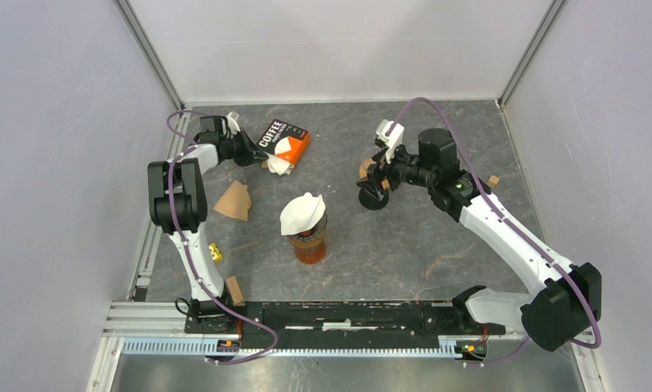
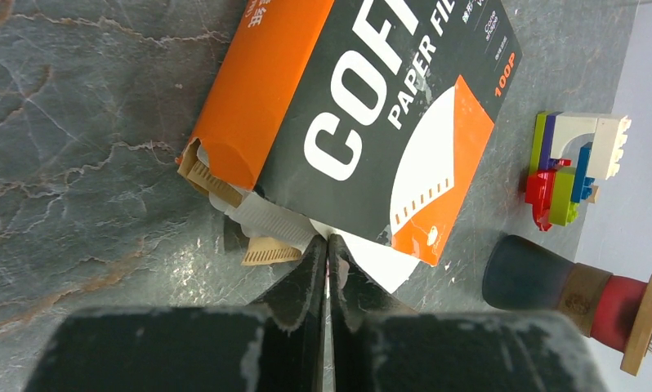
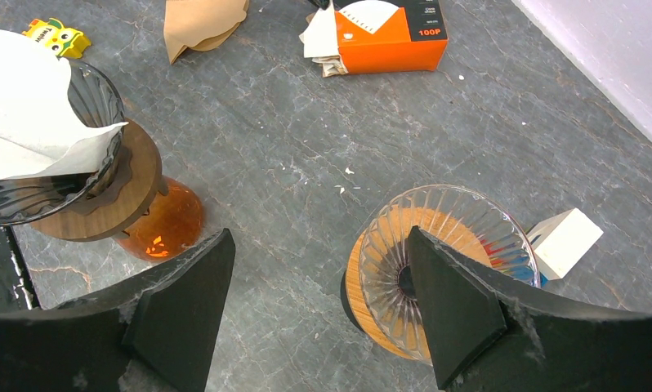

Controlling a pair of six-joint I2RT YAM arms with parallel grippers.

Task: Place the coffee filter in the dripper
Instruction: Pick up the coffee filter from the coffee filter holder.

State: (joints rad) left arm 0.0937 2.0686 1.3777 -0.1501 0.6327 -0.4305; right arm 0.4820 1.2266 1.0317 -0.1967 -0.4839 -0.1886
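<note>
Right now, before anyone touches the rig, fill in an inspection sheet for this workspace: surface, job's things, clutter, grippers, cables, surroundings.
Surface: grey marbled stone tabletop, lightly scuffed.
Job's things: white paper filter sits in a dark glass dripper on an amber glass server; a second, clear ribbed glass dripper is empty; black-and-orange filter box; loose brown paper filter.
Clutter: small yellow toy; coloured brick toy.
Grippers: left gripper shut at the box's mouth; right gripper open by the empty dripper.
Cables: purple cable looped along each arm.
Surroundings: white enclosure walls.
</note>
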